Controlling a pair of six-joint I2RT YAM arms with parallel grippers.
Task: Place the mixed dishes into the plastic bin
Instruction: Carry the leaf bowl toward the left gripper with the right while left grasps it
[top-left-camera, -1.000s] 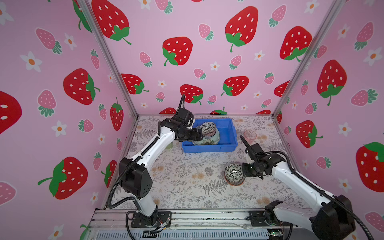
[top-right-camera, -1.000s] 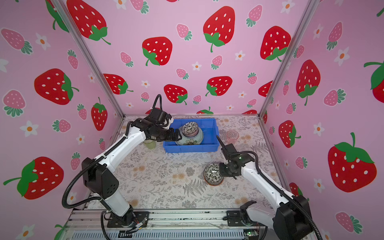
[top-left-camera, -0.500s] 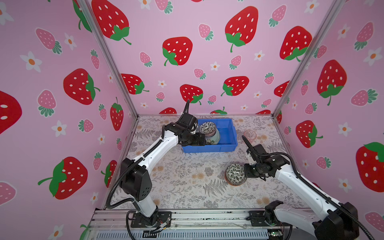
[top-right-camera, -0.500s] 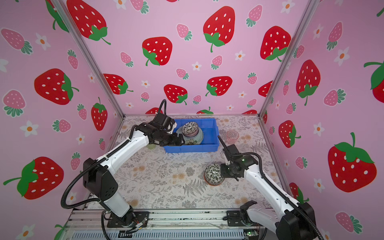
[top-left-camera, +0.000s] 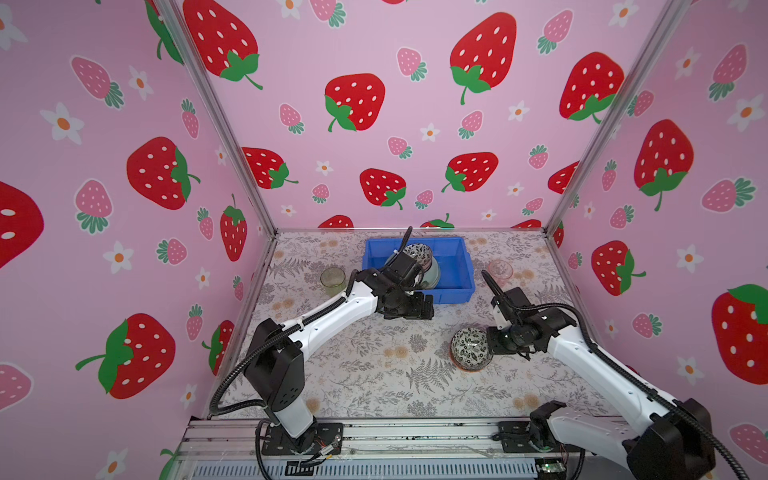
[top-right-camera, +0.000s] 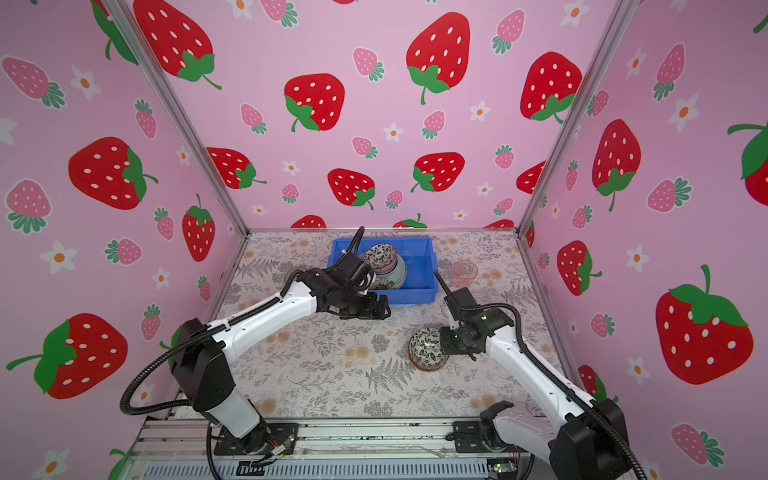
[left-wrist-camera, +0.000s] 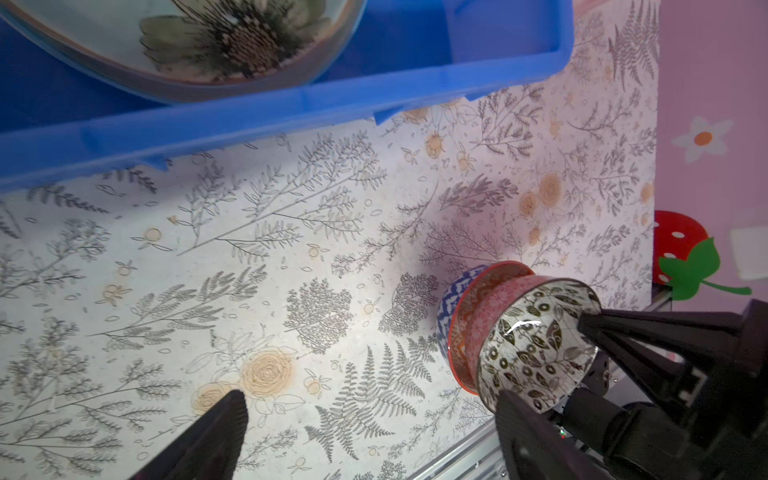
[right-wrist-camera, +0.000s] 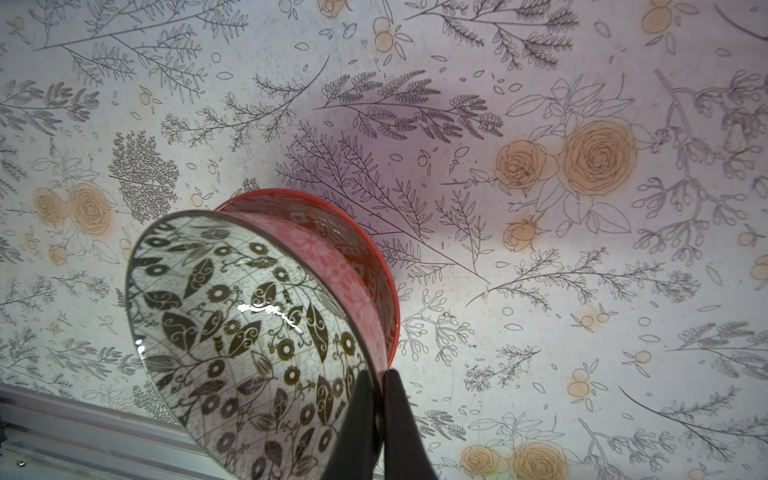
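Note:
A black-white bowl (right-wrist-camera: 232, 316) with a pink outside sits tilted in an orange-red bowl (right-wrist-camera: 374, 257) with a blue-white outside. My right gripper (right-wrist-camera: 376, 378) is shut on the black-white bowl's rim; the stack (top-left-camera: 469, 353) (top-right-camera: 428, 349) is at front right. The blue plastic bin (top-left-camera: 457, 286) (top-right-camera: 419, 291) at the back holds a pale green flower plate (left-wrist-camera: 208, 37) and a patterned bowl (top-left-camera: 419, 253). My left gripper (left-wrist-camera: 372, 411) (top-left-camera: 419, 309) is open and empty over the table, just in front of the bin.
A green-tinted glass tumbler (top-left-camera: 332, 277) stands left of the bin. A pink-tinted tumbler (top-left-camera: 500, 269) (top-right-camera: 465, 270) stands to its right, behind my right arm. Pink strawberry walls close in three sides. A metal rail (top-left-camera: 374, 432) runs along the front edge.
My left gripper has drawn back out of the bin toward the front and now hangs open before its front wall. The right gripper and its bowl have barely moved.

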